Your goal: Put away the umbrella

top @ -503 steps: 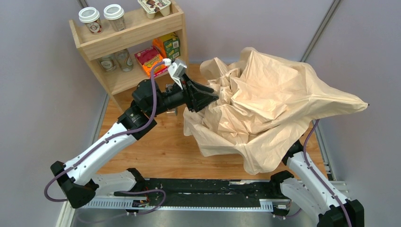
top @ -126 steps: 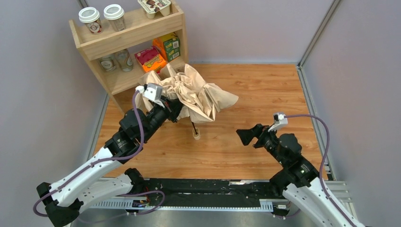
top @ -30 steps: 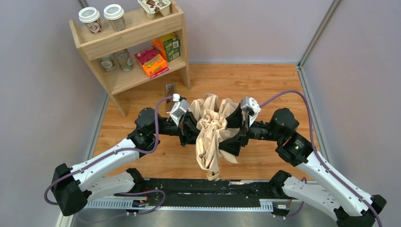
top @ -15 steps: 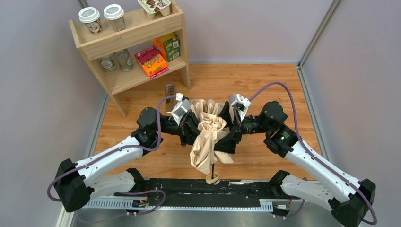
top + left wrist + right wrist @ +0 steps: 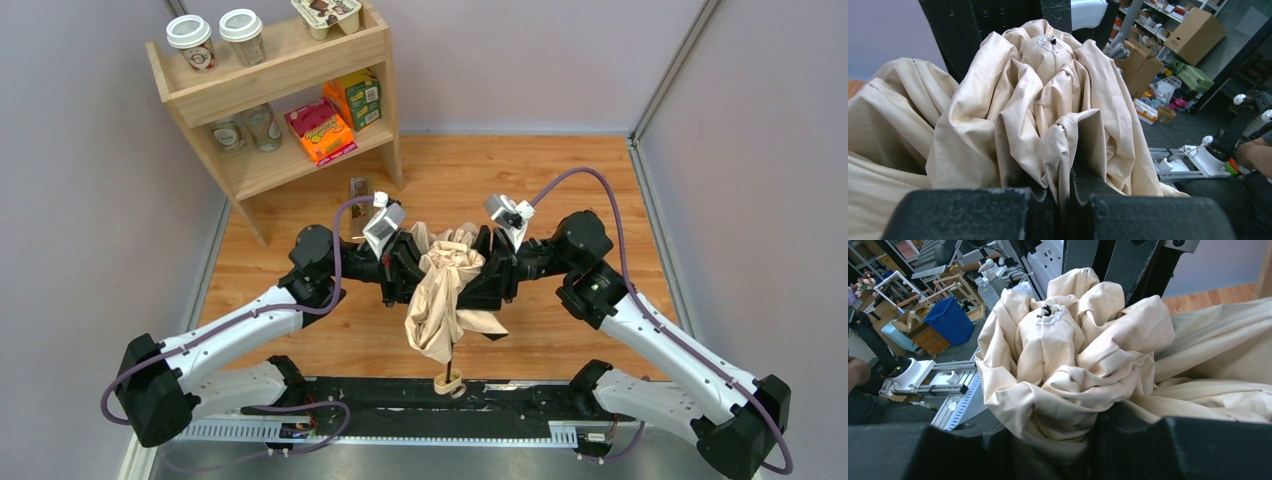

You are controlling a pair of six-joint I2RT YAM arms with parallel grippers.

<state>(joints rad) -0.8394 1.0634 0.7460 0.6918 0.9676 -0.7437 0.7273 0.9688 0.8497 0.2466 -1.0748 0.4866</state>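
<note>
Desk: wood-grain top, shelf at the far left.
Left gripper: pinching a fold of canopy.
Umbrella: collapsed, held between both grippers, canopy drooping, handle lowest.
Right gripper: clamped on bunched canopy from the opposite side.

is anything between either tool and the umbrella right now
Nothing visible does. The left tool and the right tool both pinch the umbrella by its bunched canopy from opposite sides, fabric directly in each grip.
</note>
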